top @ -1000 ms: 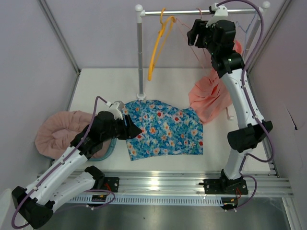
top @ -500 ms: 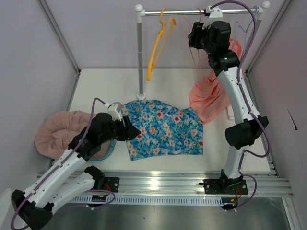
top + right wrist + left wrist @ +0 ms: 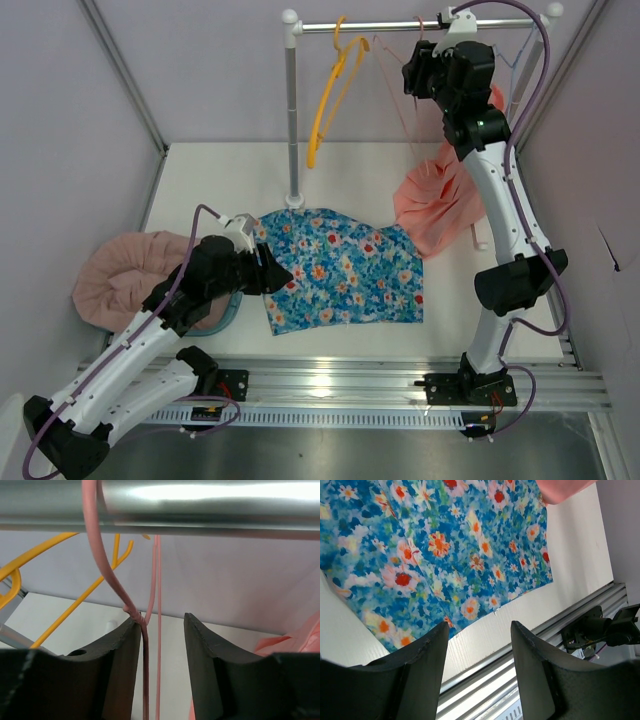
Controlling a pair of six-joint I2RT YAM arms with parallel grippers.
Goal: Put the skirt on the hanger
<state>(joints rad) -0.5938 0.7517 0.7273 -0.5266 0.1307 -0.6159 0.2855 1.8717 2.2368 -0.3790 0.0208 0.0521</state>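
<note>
A blue floral skirt lies flat on the white table and fills the left wrist view. My left gripper is open and empty over its left edge. A pink wire hanger hooks over the steel rail, and a pink skirt hangs to the right of it. My right gripper is up at the rail. In the right wrist view its jaws stand open around the hanger's pink wire, which lies against the left finger.
A yellow hanger hangs on the rail left of the pink one and shows in the right wrist view. The rack's post stands behind the floral skirt. A pink cloth bundle with a teal ring lies at the left.
My right gripper has shifted a little right, staying at the pink hanger. The left arm has hardly moved.
</note>
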